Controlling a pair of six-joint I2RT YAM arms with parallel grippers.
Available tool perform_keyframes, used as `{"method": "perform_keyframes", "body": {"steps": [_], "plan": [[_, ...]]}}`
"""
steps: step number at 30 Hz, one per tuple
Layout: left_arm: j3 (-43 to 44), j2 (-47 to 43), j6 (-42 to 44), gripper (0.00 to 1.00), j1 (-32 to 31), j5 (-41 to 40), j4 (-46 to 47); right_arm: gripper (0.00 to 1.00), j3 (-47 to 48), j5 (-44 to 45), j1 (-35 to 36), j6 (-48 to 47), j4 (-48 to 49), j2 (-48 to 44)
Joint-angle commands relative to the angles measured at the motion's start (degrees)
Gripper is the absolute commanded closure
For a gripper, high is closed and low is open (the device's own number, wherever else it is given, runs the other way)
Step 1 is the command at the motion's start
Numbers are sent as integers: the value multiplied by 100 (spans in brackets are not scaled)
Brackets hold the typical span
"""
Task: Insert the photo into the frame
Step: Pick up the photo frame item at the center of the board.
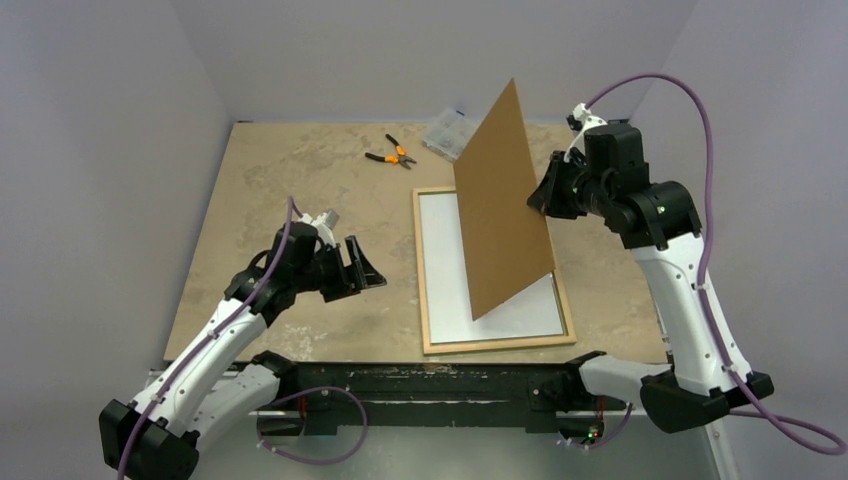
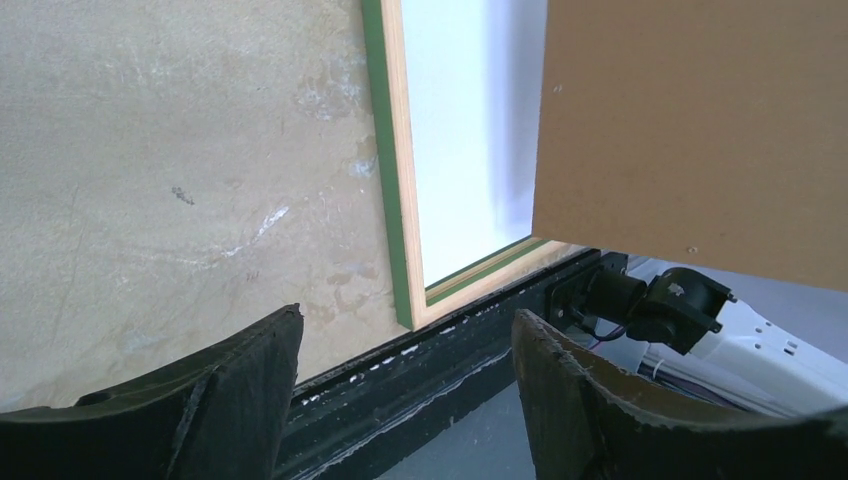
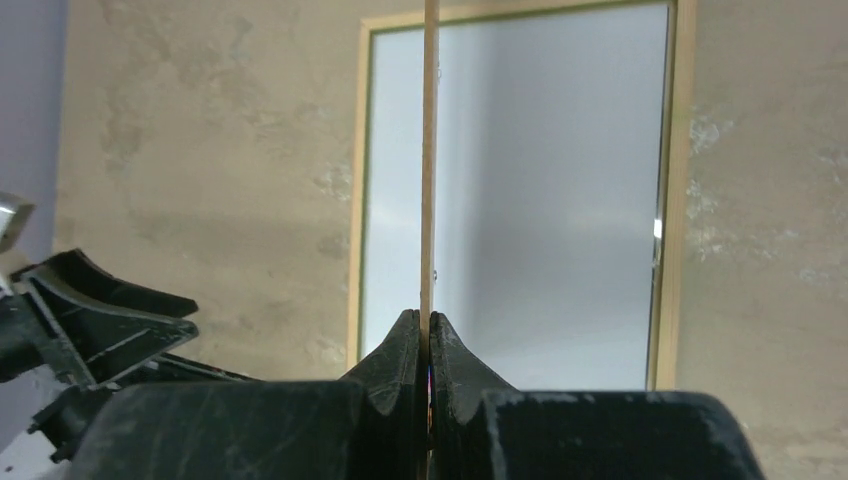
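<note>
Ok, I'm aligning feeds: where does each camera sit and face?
Top external: above, behind the robot, looking down at the table; left arm and right arm show.
Left wrist: low over the table, facing a near corner of the frame; open left gripper shows below.
Right wrist: above the frame, looking down the brown sheet edge-on; right gripper clamps it.
Shared: both wrist views show frame and sheet.

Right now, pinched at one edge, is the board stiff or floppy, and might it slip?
Probably stiff: the board stands straight, unsagging, from the right gripper's one-edge pinch. Likely light, being thin edge-on. It might pivot or slip, since only fingertips hold it.
</note>
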Motion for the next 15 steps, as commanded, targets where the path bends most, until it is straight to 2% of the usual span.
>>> {"method": "perform_keyframes", "body": {"steps": [1,6,8,11,15], "plan": [[312,45,-33,25,-108,44,11,100,101,164,15,-194,-177,123],[330,148,-32,24,-171,55,21,100,-379,60,173,-41,140,79],[330,145,-19,23,-189,160,128,100,-484,292,569,28,212,123],[391,113,3,19,-190,328,226,100,-347,1165,1359,126,46,423],[501,61,-42,15,-190,435,229,100,-379,1365,1855,273,112,716]]}}
